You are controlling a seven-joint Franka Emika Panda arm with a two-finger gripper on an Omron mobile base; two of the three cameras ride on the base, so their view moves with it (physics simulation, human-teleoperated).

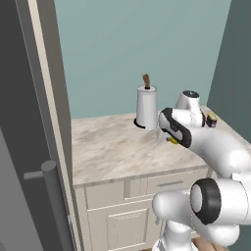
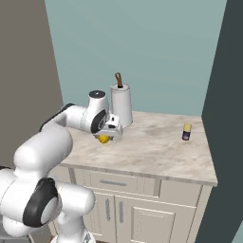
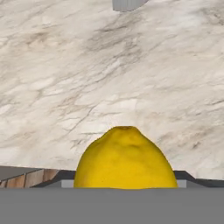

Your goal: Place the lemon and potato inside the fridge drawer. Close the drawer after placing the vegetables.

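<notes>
The claw [image 2: 105,137] was clenched on the lemon [image 2: 103,139], which sat right between its fingers, low over the marble counter [image 2: 156,152]. Judged step: lemon picked up, carry not begun. Next move would call for lifting clear of the counter and turning toward the fridge, grip kept firm on the round fruit. Potato and fridge drawer could not be located. Fingertips showed on either side of the lemon [image 3: 125,159] in the hand view.

The counter [image 2: 156,152] lies open between the roll holder [image 2: 121,104] at the back and the small bottle [image 2: 187,132] near the right wall; the front half is bare marble.
</notes>
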